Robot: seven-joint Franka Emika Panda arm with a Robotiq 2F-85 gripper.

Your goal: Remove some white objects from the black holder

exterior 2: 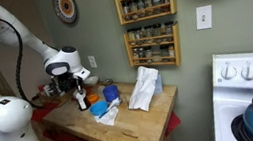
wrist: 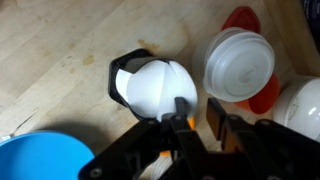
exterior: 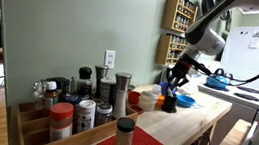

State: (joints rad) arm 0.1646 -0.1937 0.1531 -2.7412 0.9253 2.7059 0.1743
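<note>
Lining up grasp with fingers (wrist: 181, 115) apart, straddling rim of top white object (wrist: 155, 85) in black holder (wrist: 118, 72) on counter (wrist: 60, 40) beside blue bowl (wrist: 40, 160). Next: close on it, lift straight up without dragging holder.

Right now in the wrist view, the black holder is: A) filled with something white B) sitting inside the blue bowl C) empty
A: white objects fill the black holder just ahead of the gripper; it stands on the wooden table, apart from the blue bowl.
</note>
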